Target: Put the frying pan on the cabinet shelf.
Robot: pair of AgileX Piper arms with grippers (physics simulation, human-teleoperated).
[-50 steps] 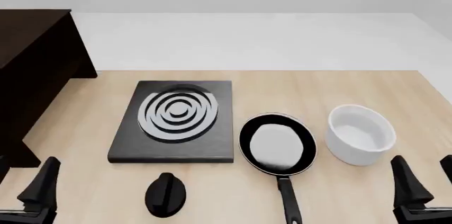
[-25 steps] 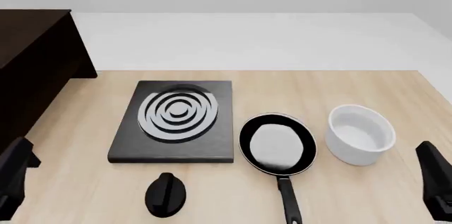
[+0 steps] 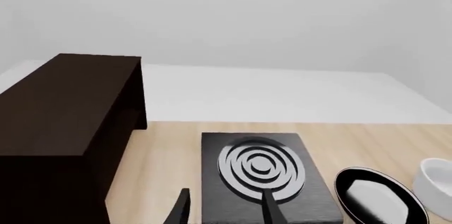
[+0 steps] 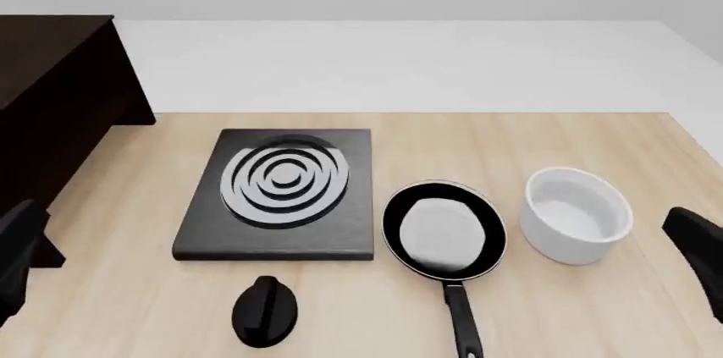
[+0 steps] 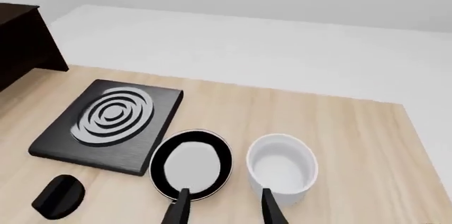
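Two dark hands sit nearest me, both cut off by the front view's edges: the left hand [image 4: 17,252] at the left border, the right hand [image 4: 698,248] at the right. From each wrist camera I see only two slim fingertips poking into frame with a clear gap between them and nothing held, so both hands [image 3: 224,211] [image 5: 223,208] are spread open. Against the picture a second ago, both have moved only a little, still mostly out of the front view.

Next, on the pale wooden tabletop [image 4: 565,307], a small black knob [image 4: 266,311] lies near the front edge. Just right of it stands the round black frying pan with a pale grey inside [image 4: 444,229]; its slim handle points straight toward me, its long axis running near to far, the handle's end cropped by the bottom edge. It has not moved. A deep white bowl [image 4: 576,214] stands just beside the pan's right.

Behind the knob lies a flat black hob plate with silver rings [image 4: 280,193]. At far left stands the very dark brown wooden cabinet [image 4: 51,112], partly cropped; its shelf I cannot make out.
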